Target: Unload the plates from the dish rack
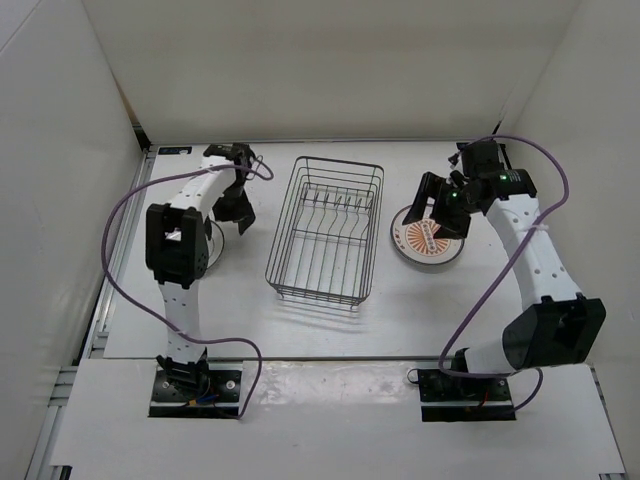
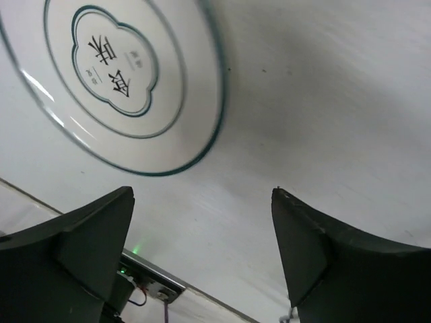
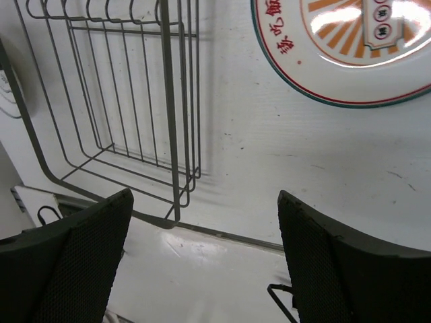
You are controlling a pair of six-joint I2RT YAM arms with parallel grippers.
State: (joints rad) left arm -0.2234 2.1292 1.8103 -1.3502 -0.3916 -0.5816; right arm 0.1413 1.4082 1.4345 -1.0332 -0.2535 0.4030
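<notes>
The dish rack [image 1: 325,230] stands mid-table, and no plate shows between its prongs. A plate [image 1: 428,243] with an orange sunburst pattern lies flat on the table to its right, also seen in the right wrist view as the plate [image 3: 350,40] beside the rack [image 3: 114,101]. My right gripper [image 1: 440,205] hovers over that plate, open and empty [image 3: 205,198]. On the rack's left lies a white plate [image 2: 114,74] with dark green rings, largely hidden under my left arm in the top view [image 1: 212,248]. My left gripper [image 1: 240,212] is open just beside it, holding nothing [image 2: 202,195].
White walls close in the table at the back and on both sides. A metal rail [image 1: 125,250] runs along the left table edge. Purple cables loop off both arms, one of them [image 1: 545,165] over the right arm.
</notes>
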